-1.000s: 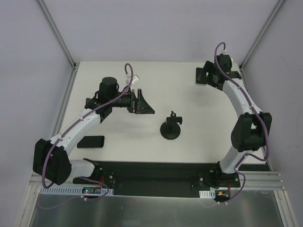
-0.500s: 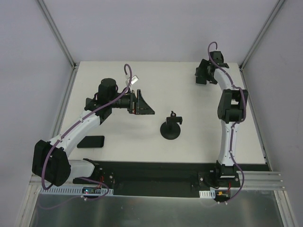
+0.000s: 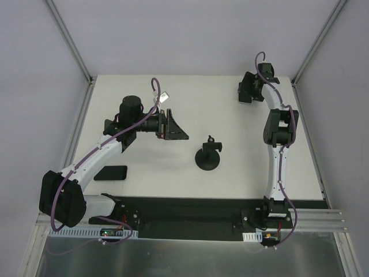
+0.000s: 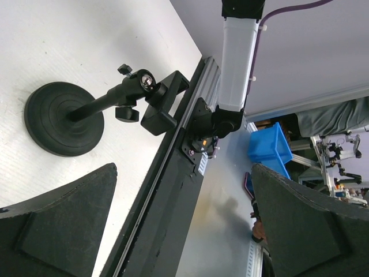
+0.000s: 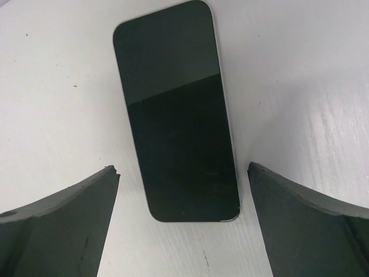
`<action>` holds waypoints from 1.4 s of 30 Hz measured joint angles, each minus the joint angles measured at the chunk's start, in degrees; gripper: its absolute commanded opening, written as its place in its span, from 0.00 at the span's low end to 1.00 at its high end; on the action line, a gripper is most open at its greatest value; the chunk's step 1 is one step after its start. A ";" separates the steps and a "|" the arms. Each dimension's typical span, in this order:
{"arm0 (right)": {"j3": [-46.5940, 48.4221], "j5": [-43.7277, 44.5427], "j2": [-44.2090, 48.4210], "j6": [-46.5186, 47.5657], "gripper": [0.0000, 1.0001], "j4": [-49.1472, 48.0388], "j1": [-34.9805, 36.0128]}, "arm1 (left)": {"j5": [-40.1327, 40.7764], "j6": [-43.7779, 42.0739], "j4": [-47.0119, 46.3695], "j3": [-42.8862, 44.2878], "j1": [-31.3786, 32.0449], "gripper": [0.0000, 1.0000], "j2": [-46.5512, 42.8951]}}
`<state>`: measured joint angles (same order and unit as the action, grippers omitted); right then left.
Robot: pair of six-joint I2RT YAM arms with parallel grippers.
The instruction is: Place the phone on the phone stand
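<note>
A dark phone point(image 5: 176, 115) lies flat, screen up, on the white table at the far right back. My right gripper point(image 5: 183, 222) is open and hovers just short of the phone's near end, one finger on each side, touching nothing; in the top view the right gripper point(image 3: 246, 92) hides most of that phone. The black phone stand point(image 3: 207, 156), a round base with a short stem and clamp head, stands mid-table and also shows in the left wrist view point(image 4: 64, 118). My left gripper point(image 3: 174, 127) is open and empty, left of the stand and above the table.
A second flat black phone-like slab point(image 3: 110, 172) lies near the front left, beside the left arm. The black base rail point(image 3: 184, 210) runs along the near edge. Aluminium posts and grey walls close in the table's back and sides.
The right arm has straightened, its elbow swinging from the right side in toward the back; its gripper has come down to the far-right phone. The left arm has not moved.
</note>
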<state>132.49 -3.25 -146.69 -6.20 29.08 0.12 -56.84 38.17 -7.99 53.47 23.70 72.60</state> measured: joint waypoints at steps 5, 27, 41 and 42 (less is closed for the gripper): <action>2.38 1.03 -1.18 -0.76 0.97 1.22 0.46 | -0.07 0.17 -0.31 0.00 0.00 0.99 0.04; 11.65 14.51 -5.11 -0.15 0.85 13.84 5.44 | -1.70 3.45 -3.87 -1.03 0.00 0.99 0.13; 12.74 14.69 -5.25 1.60 0.82 14.32 5.95 | -2.43 4.66 -5.14 -1.20 0.00 0.99 0.13; 12.92 14.69 -5.29 1.66 0.82 14.36 5.95 | -2.64 4.72 -5.16 -1.27 0.00 0.99 0.13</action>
<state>145.40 11.44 -151.98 -4.54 43.44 6.07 -59.48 42.89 -13.15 52.21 23.70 72.73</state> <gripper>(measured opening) 0.833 0.992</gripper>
